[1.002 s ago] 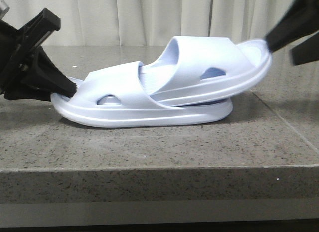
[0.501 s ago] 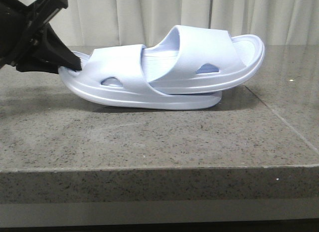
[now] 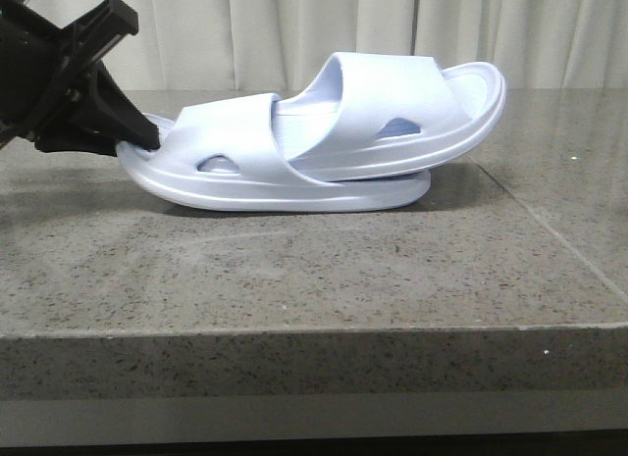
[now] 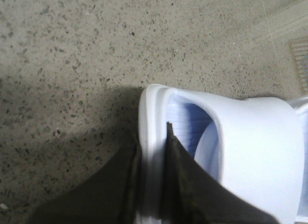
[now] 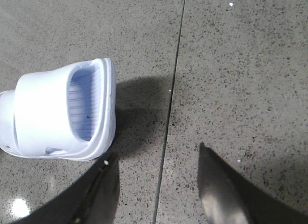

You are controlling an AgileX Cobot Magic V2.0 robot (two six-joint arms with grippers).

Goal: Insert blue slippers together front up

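The blue slippers (image 3: 324, 142) lie nested at the middle of the stone table (image 3: 294, 279), one pushed under the strap of the other. The lower slipper (image 3: 245, 172) has its left end raised off the surface; its right end seems to touch the table, though shadow blurs the contact. The upper slipper (image 3: 402, 113) tilts up to the right. The left gripper (image 4: 151, 151) pinches the rim of the lower slipper's left end, one finger on each side. The right gripper (image 5: 156, 185) hangs spread over bare table, just beside the upper slipper's right end, touching nothing.
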